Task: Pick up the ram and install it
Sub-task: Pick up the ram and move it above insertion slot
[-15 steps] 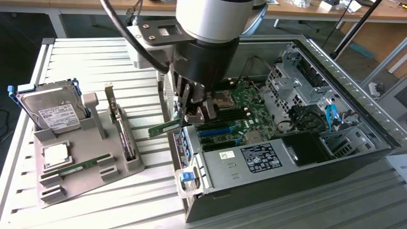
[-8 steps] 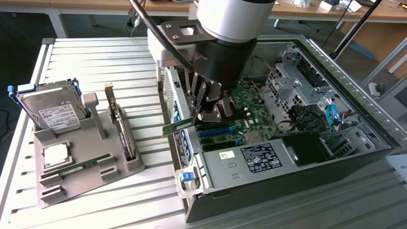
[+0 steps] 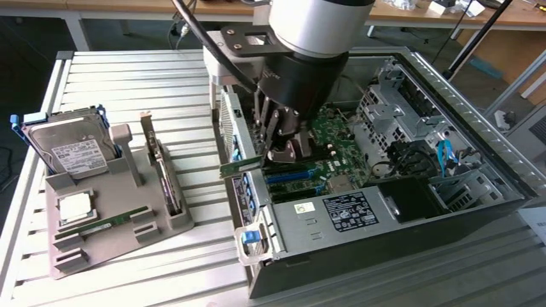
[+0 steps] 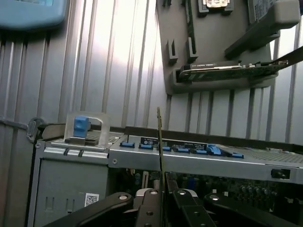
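My gripper (image 3: 284, 153) hangs over the open computer case (image 3: 477, 192), just inside the wall on the exterior view's left. It is shut on the ram (image 3: 241, 166), a thin green stick that juts out of the fingers toward the exterior view's left, above the case wall. In the wrist view the ram (image 4: 160, 142) appears edge-on as a thin line rising from between the shut black fingers (image 4: 149, 208), in front of the case rim (image 4: 189, 158). Below the gripper lie the motherboard (image 3: 337, 150) and its blue slots (image 3: 295, 176).
A grey holder (image 3: 119, 211) on the slatted table at the exterior view's left carries a hard drive (image 3: 68, 150), a square silver chip (image 3: 75, 206), an upright card with a bracket (image 3: 162, 173) and another green stick (image 3: 111, 224). Inside the case are cables and a drive cage (image 3: 401, 121).
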Motion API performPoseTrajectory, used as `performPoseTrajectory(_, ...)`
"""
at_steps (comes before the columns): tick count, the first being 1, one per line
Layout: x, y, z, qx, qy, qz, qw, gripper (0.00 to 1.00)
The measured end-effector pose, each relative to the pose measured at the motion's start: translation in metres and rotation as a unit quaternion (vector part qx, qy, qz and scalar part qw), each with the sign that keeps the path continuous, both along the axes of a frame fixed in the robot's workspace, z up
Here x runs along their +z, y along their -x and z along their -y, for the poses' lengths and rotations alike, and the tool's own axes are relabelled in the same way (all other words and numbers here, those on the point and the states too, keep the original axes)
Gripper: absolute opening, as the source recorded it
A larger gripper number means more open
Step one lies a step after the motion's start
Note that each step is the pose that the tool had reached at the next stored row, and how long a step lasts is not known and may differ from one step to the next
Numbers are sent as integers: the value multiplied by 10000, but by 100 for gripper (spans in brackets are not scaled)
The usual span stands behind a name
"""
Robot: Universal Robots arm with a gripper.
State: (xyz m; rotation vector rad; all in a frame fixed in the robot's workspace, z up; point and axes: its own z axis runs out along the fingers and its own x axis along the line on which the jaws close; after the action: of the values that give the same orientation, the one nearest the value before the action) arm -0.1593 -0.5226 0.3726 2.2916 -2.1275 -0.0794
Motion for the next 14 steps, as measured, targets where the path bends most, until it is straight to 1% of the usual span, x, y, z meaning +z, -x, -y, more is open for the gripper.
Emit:
performPoseTrajectory(3, -3, -1, 0, -251, 0, 0, 9997, 14)
performPoseTrajectory(4, -4, -15, 1, -273, 0, 0, 9996, 14)
performPoseTrajectory(8, -4, -145, 0, -280, 0, -3, 9996, 14)
performPoseTrajectory(14, -5, -300, 0, -292, 0, -5, 9996, 14)
